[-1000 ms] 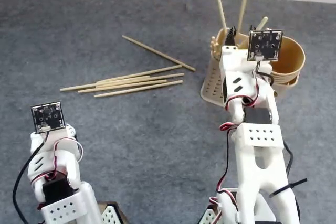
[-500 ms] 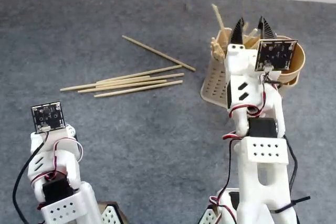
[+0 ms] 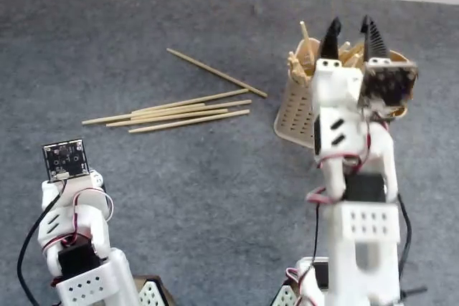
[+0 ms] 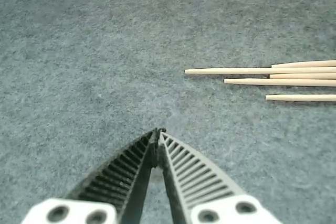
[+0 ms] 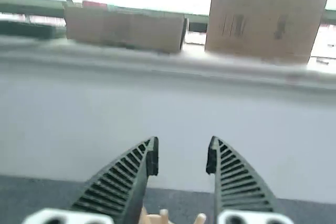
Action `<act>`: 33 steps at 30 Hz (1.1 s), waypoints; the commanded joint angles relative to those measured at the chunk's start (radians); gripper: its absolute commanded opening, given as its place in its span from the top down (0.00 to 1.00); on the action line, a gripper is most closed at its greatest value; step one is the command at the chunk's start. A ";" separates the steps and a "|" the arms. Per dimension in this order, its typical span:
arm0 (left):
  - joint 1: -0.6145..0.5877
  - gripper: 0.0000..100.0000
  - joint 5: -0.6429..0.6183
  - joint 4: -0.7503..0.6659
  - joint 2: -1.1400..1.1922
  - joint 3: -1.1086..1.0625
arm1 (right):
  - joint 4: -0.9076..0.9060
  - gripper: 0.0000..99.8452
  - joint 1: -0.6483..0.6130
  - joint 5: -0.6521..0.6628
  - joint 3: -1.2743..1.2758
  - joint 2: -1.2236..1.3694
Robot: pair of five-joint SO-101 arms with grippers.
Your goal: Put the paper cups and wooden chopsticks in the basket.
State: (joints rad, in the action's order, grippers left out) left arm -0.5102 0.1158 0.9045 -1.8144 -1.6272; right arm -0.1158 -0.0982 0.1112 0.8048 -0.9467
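**Right fingers [image 3: 330, 34] spread over the basket [image 3: 292, 114]**

The right fingers stand parted, gripping nothing, above the basket at the far right of the worktop [image 3: 201, 198]. A stack of paper cups [image 3: 399, 56] and several upright chopsticks [image 3: 306, 36] sit inside it. Loose chopsticks [image 3: 179, 111] lie flat on the worktop, well apart from the basket. The left fingers [image 4: 156, 145] are pressed together, empty, near the ends of those loose sticks.
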 commanded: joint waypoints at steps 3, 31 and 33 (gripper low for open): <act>0.019 0.99 0.006 -0.021 -0.002 0.008 | -0.239 0.84 -0.114 0.018 -0.101 -0.214; 0.013 0.99 0.006 -0.021 -0.002 0.008 | -0.338 0.99 -0.354 0.015 -0.372 0.572; 0.013 0.99 0.006 -0.021 -0.002 0.008 | -0.338 0.99 -0.343 0.015 -0.410 0.636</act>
State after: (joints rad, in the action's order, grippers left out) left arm -0.5102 0.1158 0.9045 -1.8144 -1.6272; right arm -0.4810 -0.4680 0.1189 0.4948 -0.3667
